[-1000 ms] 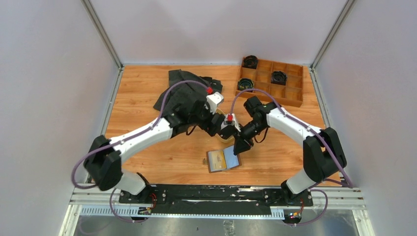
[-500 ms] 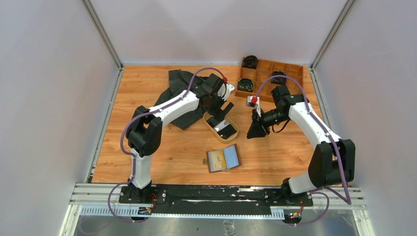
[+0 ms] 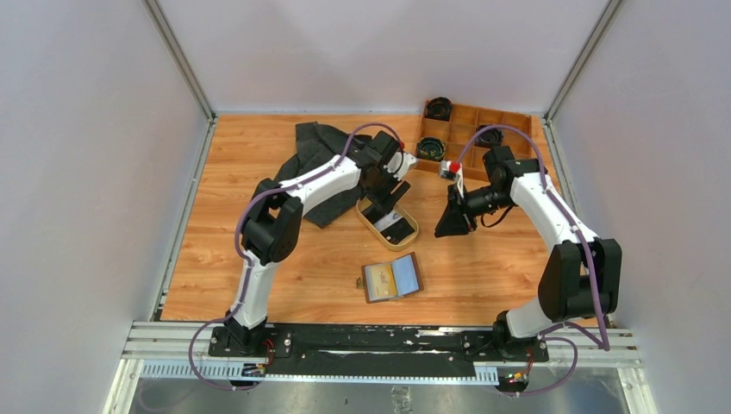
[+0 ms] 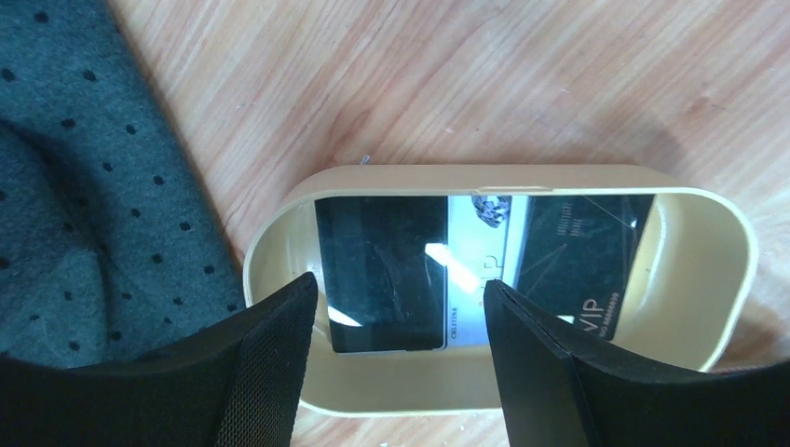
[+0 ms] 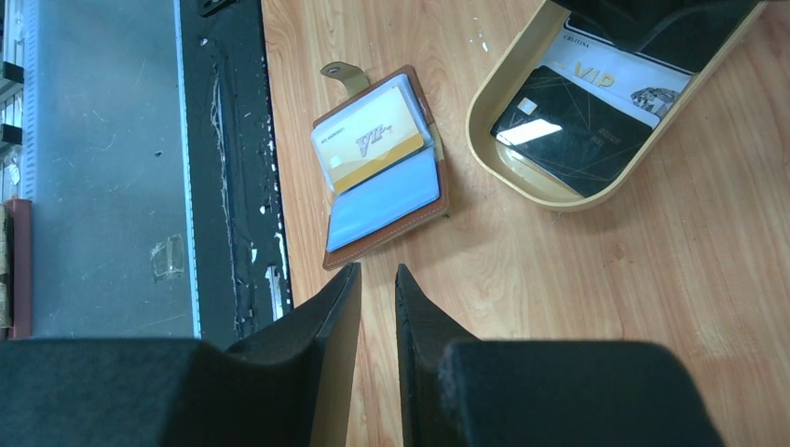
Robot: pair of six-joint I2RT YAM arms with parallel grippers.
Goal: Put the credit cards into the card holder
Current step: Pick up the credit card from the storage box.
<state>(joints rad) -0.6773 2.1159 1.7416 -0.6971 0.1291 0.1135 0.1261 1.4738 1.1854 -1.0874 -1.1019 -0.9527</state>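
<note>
The card holder (image 3: 392, 278) lies open on the table, a gold card in its upper sleeve (image 5: 371, 140). Credit cards (image 4: 382, 265) lie in an oval tan tray (image 4: 713, 270): a black one, a white one (image 4: 477, 251) and a black VIP one (image 4: 582, 256). My left gripper (image 4: 401, 291) is open, tips low over the tray's far end, straddling the black card without touching it. In the top view the left gripper (image 3: 384, 203) is over the tray (image 3: 415, 233). My right gripper (image 3: 451, 226) hangs right of the tray, jaws (image 5: 377, 275) nearly together with nothing between.
A dark perforated cloth (image 3: 310, 159) lies left of the tray, close to my left fingers (image 4: 84, 186). A wooden compartment box (image 3: 504, 159) with black coiled items stands at the back right. The black base rail (image 5: 224, 140) runs along the near edge beside the card holder.
My right gripper has drawn back from the card holder to the right and up. My left arm has come down to the tray, and its jaws have narrowed.
</note>
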